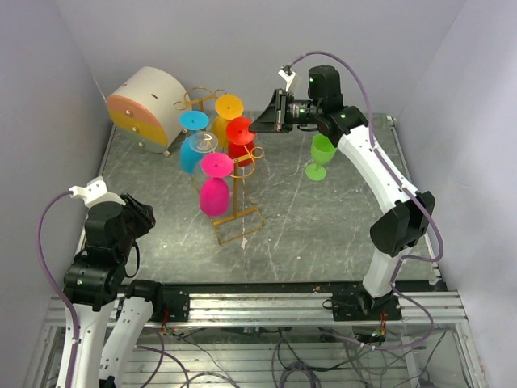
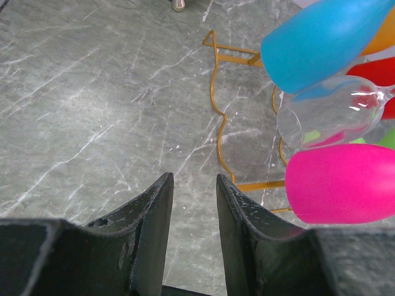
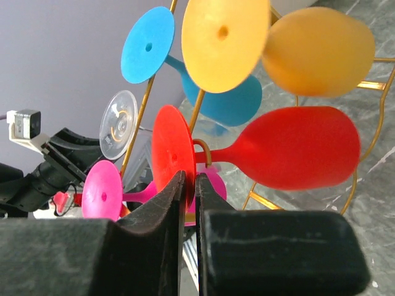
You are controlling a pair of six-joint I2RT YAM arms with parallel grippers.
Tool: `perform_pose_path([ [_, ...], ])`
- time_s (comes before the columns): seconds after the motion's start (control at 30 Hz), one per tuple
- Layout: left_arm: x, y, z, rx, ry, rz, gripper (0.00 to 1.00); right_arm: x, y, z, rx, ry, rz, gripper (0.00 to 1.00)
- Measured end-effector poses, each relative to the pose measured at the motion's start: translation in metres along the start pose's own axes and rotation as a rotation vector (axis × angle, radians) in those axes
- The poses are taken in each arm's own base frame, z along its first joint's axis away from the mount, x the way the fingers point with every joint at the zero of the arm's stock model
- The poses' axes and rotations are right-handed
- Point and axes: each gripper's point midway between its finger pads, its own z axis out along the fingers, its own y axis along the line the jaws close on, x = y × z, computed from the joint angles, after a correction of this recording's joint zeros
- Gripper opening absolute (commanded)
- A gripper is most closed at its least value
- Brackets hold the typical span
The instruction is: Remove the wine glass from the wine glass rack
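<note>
Nearest, to the left of the wine glass rack [image 1: 234, 202] and short of it, the left fingers [image 2: 163, 197] hang above the grey marbled table [image 1: 323, 226]. They are about half parted with nothing between them, and the rack's wavy base wire lies just ahead of them. The rack stands on the table about midway between the two arms, its rectangular base frame at the near end and its scroll arms rising behind.

On the rack's near left side a pink glass [image 1: 214, 196] hangs by its foot, bowl down. Behind it, also on the left side, hang a clear glass [image 1: 203, 144] and a blue glass [image 1: 194, 152]. Farther back on the rack's right side hangs the red wine glass [image 3: 296, 148], with a yellow glass [image 1: 229, 105] behind it.

The right fingers [image 3: 179, 191] reach in from the rack's right. They are drawn in to a thin slit on the rim of the red wine glass's round foot. Right of the rack and apart from it, a green glass [image 1: 321, 153] stands upright on the table. Farthest, behind the rack to its left, sits a white-and-orange drum-shaped box [image 1: 145, 109].
</note>
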Motion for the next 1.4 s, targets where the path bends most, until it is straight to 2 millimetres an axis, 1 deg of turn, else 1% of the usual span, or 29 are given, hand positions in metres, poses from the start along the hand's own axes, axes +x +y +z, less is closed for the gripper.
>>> perform_pose_path([
  [0.23,0.0,0.0,0.0,0.0,0.0,0.0,0.45,-0.006,0.001,0.0,0.004,-0.026,0.002,0.0],
  [0.4,0.0,0.0,0.0,0.0,0.0,0.0,0.45,-0.011,0.003,-0.001,0.008,-0.049,0.018,0.0],
  [0.53,0.0,0.0,0.0,0.0,0.0,0.0,0.45,-0.01,0.001,-0.004,0.011,-0.067,0.052,0.0],
  [0.87,0.0,0.0,0.0,0.0,0.0,0.0,0.45,-0.018,-0.012,-0.025,0.002,-0.159,0.192,0.0],
  [1.0,0.0,0.0,0.0,0.0,0.0,0.0,0.45,-0.024,-0.016,-0.029,-0.017,-0.2,0.225,0.0],
  [1.23,0.0,0.0,0.0,0.0,0.0,0.0,0.45,-0.032,-0.013,-0.034,-0.052,-0.242,0.234,0.0],
  [1.33,0.0,0.0,0.0,0.0,0.0,0.0,0.46,-0.035,-0.011,-0.037,-0.035,-0.261,0.208,0.0],
  [1.4,0.0,0.0,0.0,0.0,0.0,0.0,0.46,-0.038,-0.009,-0.044,-0.006,-0.29,0.165,0.0],
])
